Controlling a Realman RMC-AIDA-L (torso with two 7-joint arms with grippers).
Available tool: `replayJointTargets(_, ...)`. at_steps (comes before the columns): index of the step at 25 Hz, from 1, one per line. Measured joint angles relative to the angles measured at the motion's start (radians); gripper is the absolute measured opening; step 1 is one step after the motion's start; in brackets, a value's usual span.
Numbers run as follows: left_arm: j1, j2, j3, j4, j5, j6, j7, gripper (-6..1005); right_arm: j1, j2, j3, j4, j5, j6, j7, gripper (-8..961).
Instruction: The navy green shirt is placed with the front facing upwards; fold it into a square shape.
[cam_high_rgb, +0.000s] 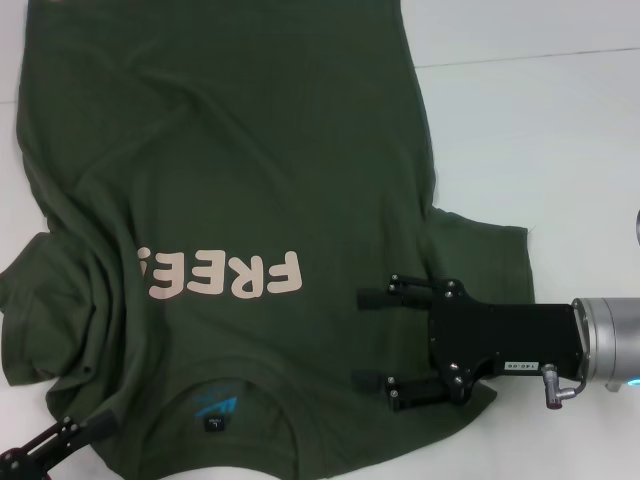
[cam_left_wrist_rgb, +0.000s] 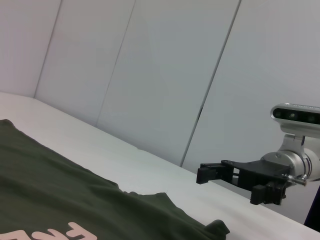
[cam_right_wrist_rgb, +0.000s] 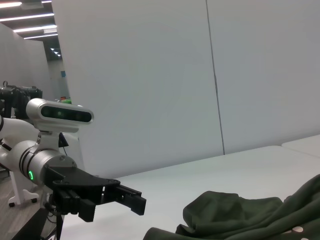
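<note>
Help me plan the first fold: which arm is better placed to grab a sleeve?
Probably the right. The right claw is open over the navy green shirt, beside the flat sleeve on that side. The left claw sits at the near shoulder, by a bunched sleeve.

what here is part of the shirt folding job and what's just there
Part of the job:
- shirt, spread out, lettering up, one sleeve bunched
- right gripper, jaws open over the shirt's shoulder
- left gripper, at the shirt's near edge

Just there:
- white table
- wall panels
</note>
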Motion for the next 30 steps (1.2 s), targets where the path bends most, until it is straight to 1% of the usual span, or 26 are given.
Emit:
replayJointTargets(15,0.003,0.000,-0.004,0.000,0.000,0.000,0.000,854,-0.004,0.000,-0.004,0.000,0.000,-0.003,0.000,928)
replayJointTargets(20,0.001,0.001,-0.025,-0.005,-0.011,0.009,-0.031,852,-0.004,0.000,-0.006,0.000,0.000,-0.003,0.000,928)
replayJointTargets(22,-0.008,0.007,-0.062,-0.008,-0.023,0.015,-0.102,852,-0.004,0.000,-0.007,0.000,0.000,-0.003,0.000,927)
replayJointTargets(24,-0.025,0.020,-0.101,-0.020,-0.028,0.017,-0.221,851,-0.003,0.000,-0.010,0.000,0.000,-0.004,0.000,927)
replayJointTargets(26,-0.047,0.039,-0.116,-0.043,-0.025,0.007,-0.373,850,-0.003,0.000,-0.012,0.000,0.000,-0.004,0.000,927)
replayJointTargets(28,-0.077,0.060,-0.113,-0.068,-0.009,-0.018,-0.570,850,-0.002,0.001,-0.014,0.000,0.000,-0.004,0.000,928)
replayJointTargets(30,-0.106,0.078,-0.113,-0.080,0.013,-0.043,-0.724,849,-0.002,0.002,-0.016,0.000,0.000,-0.004,0.000,928)
